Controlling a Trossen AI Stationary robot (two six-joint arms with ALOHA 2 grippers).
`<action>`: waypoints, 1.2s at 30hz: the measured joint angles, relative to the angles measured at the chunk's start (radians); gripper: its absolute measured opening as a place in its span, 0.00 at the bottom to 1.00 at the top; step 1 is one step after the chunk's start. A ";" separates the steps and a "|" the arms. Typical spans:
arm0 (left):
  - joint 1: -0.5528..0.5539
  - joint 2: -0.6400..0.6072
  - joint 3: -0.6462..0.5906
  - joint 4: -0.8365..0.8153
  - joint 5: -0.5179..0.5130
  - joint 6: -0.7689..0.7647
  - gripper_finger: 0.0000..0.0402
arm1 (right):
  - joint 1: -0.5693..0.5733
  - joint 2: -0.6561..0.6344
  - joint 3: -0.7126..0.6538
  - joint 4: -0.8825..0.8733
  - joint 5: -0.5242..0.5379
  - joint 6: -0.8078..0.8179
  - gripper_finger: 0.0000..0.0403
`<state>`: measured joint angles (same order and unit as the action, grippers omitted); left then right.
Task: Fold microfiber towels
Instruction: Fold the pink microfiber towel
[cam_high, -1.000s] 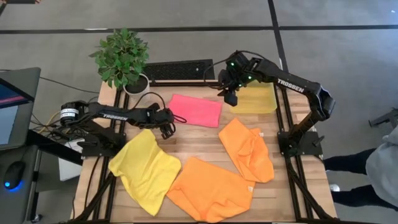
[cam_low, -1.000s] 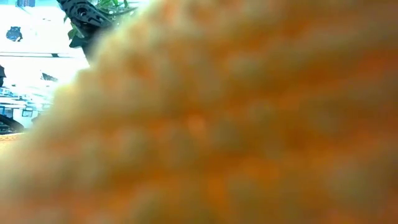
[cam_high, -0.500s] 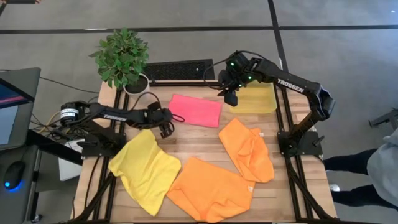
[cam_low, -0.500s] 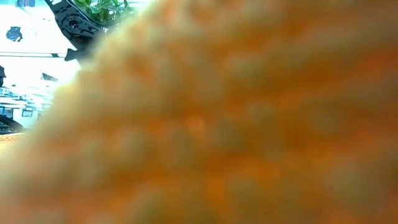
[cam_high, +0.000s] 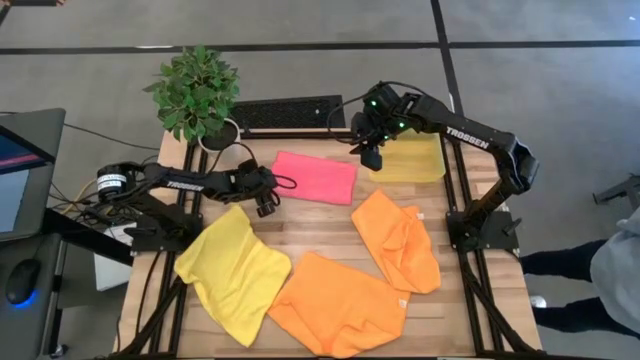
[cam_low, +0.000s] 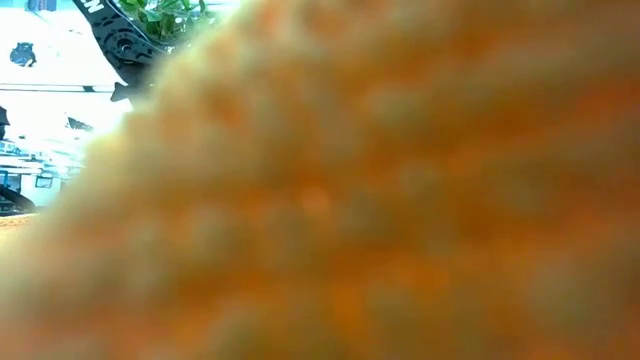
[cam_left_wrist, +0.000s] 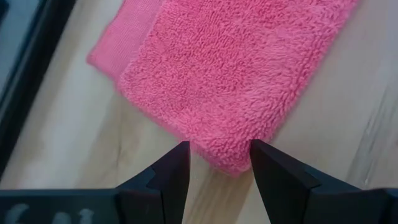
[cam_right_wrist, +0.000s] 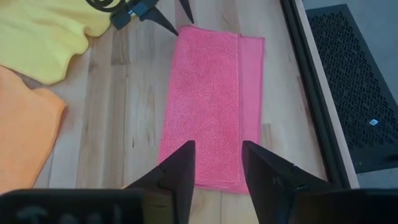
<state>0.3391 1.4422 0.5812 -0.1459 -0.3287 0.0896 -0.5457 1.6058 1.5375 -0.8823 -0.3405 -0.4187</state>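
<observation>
The pink towel (cam_high: 315, 177) lies folded flat on the wooden table (cam_high: 330, 225), toward its far side. My left gripper (cam_left_wrist: 217, 165) is open at the towel's near-left corner (cam_left_wrist: 231, 160), one finger on either side of it, and it also shows in the right wrist view (cam_right_wrist: 180, 20). My right gripper (cam_high: 372, 160) hangs open above the towel's right end, holding nothing. The yellow towel (cam_high: 235, 275) and two orange towels (cam_high: 340, 305) (cam_high: 400, 240) lie crumpled on the near half. One orange towel (cam_low: 350, 200) fills the low view.
A translucent yellow bin (cam_high: 418, 158) stands at the far right, behind my right gripper. A potted plant (cam_high: 200, 95) sits at the far left corner and a black mesh panel lies beyond the far edge. Bare wood shows between the pink towel and the crumpled towels.
My left gripper has moved a little toward the far edge and down, up to the pink towel's near-left corner, rolling slightly. The towels have not moved.
</observation>
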 joint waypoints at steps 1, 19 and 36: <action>0.004 0.000 0.000 0.000 0.019 0.000 0.40 | 0.000 0.000 0.000 0.000 0.000 0.000 0.38; 0.000 0.136 0.107 -0.092 0.016 -0.023 0.18 | 0.000 0.000 -0.001 0.000 0.001 0.000 0.35; -0.071 0.234 0.378 -0.073 0.088 0.158 0.00 | -0.007 0.000 -0.001 0.000 0.001 -0.027 0.33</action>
<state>0.2684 1.6762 0.9594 -0.2189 -0.2405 0.2475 -0.5531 1.6053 1.5368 -0.8822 -0.3393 -0.4458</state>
